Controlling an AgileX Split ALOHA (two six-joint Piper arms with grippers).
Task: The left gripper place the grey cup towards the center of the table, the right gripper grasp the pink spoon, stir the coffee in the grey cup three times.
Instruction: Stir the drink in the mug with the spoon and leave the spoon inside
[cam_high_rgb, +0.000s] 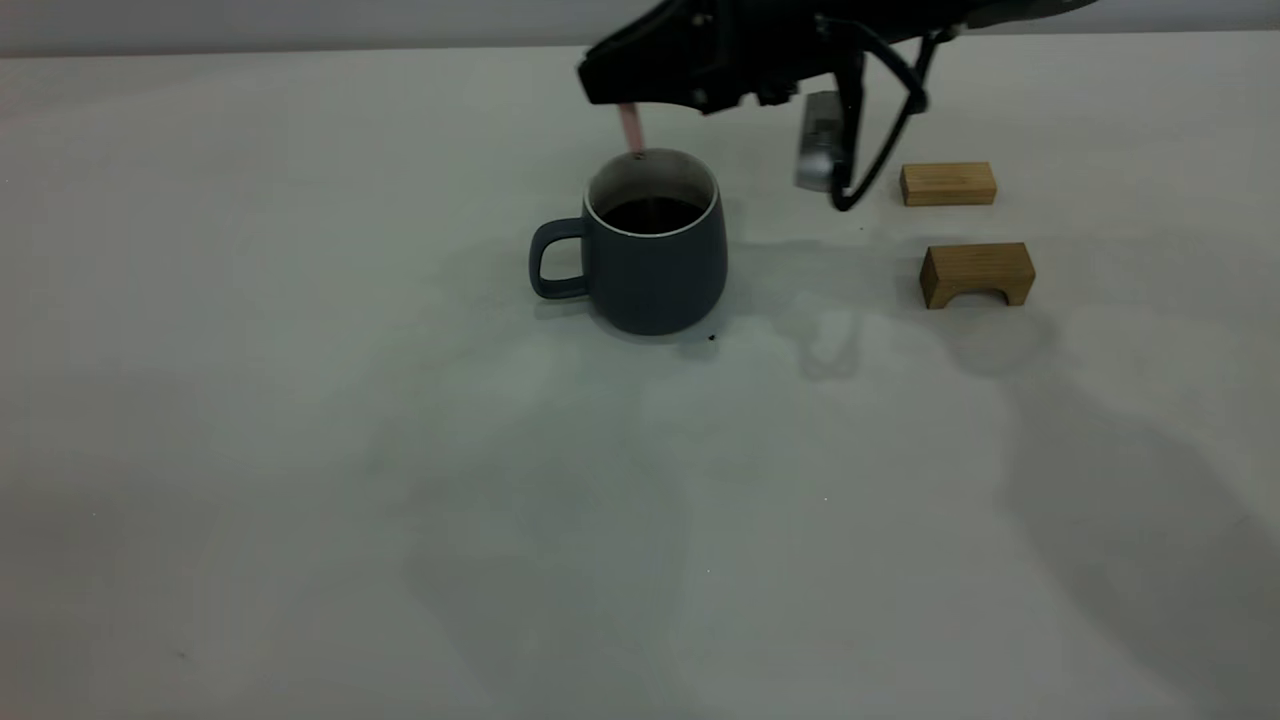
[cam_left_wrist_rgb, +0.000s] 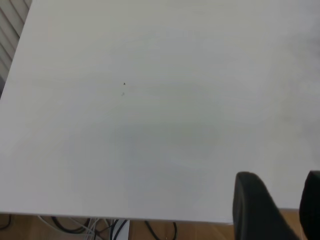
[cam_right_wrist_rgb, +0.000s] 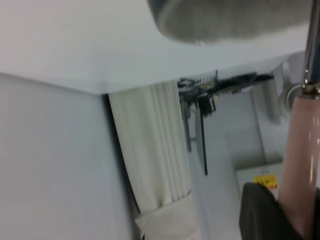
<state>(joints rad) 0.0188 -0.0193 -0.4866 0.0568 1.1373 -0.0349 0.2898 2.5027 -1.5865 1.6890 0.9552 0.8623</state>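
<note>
Exterior view: grey cup (cam_high_rgb: 652, 250) upright near the middle of the desk (cam_high_rgb: 300, 450), closer to the far edge, loop handle toward the left edge. Coffee (cam_high_rgb: 651, 214) dark and well below the white rim. Right hand (cam_high_rgb: 640, 95) directly above the cup, pinching the pink spoon (cam_high_rgb: 631, 127) by the upper handle; spoon hanging down toward the far part of the rim, lower end hidden behind the cup wall, so depth in the liquid not readable. Two wooden blocks, one plain (cam_high_rgb: 948, 184) and one arched (cam_high_rgb: 977, 273), well apart toward the right edge.

Left wrist view: left hand (cam_left_wrist_rgb: 280, 210) parked over bare desk at a near edge, fingers spread, nothing between them. Cables visible below the edge.

Right wrist view: pink handle pinched against a dark finger (cam_right_wrist_rgb: 260, 212), metal neck running up toward the cup's rounded underside-like blur; contact with the rim not confirmable.

Risks, as judgement:
- Spoon close to the far rim: wide stirring circle likely to strike the wall and push or tip the unheld cup.
- High grip on a slim handle: side load from the wall likely to twist the spoon in the pinch.
- Fast strokes: splashing over the rim.
- Insufficient depth: stirring air rather than coffee.
</note>
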